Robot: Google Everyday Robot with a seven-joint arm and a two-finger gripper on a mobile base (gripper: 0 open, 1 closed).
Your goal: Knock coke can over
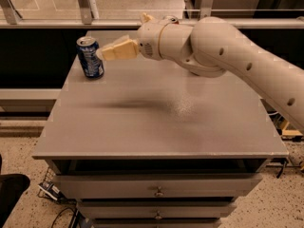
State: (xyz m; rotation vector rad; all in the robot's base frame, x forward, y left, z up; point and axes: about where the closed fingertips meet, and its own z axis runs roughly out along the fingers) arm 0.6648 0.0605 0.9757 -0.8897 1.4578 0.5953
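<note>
- As I view it through the camera view, the gripper (119, 49) hangs above the counter (161, 127) near its far left corner, its tip just beside the blue can (90, 57); it is wide open.
- The coke can (171, 18) stands at the far edge, behind the arm (223, 46); only its top shows.
- The blue can stands upright.
</note>
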